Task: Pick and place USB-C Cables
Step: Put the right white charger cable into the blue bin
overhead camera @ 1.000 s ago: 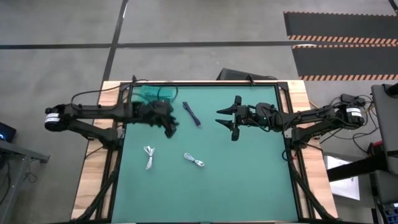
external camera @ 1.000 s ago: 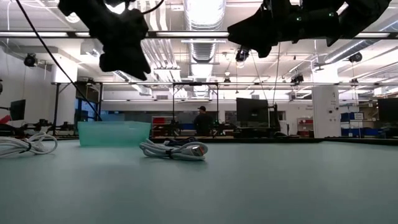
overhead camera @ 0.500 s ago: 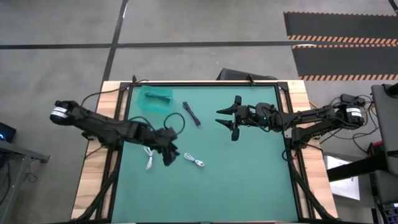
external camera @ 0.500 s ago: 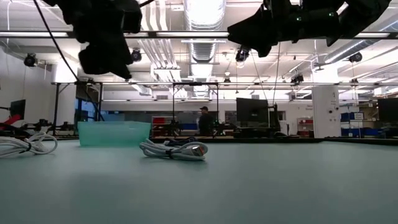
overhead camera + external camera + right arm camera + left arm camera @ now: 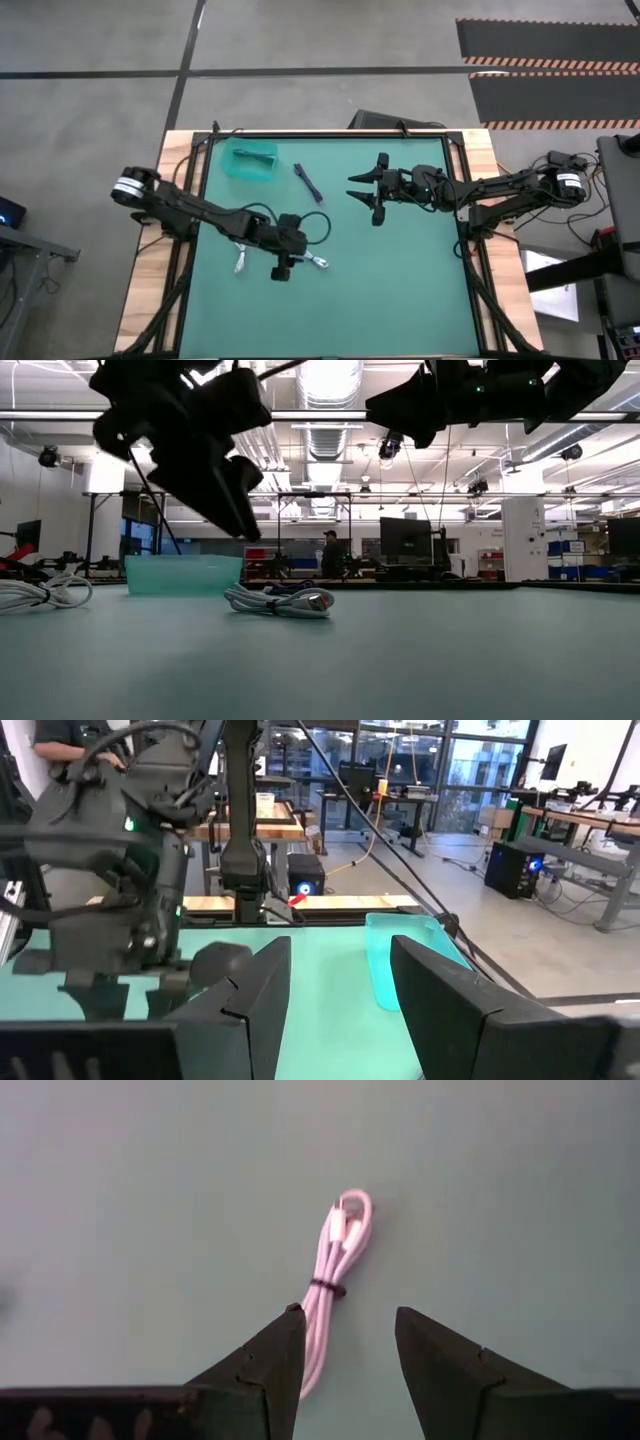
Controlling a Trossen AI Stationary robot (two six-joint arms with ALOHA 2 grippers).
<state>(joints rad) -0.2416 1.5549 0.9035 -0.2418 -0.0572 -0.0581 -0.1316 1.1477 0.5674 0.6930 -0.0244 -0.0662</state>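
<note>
A white cable bundle lies flat on the green mat; it also shows in the left wrist view and the low view. My left gripper is open above the mat, right beside this bundle. In the left wrist view the bundle's near end lies between the two fingers, untouched. A second white bundle lies to its left. A dark cable lies farther back. The teal tray holds a dark strip. My right gripper is open and empty, held high over the mat's far right.
The teal tray stands at the mat's far left corner. The left arm's links cross over the mat's left side. A wooden frame borders the mat. A person stands far off in the room.
My left gripper has gone from beside the teal tray toward the table's near edge and to the right, passing to the right of the left white bundle, and now stands over the right white bundle. The cables have not moved. My right arm has kept still.
</note>
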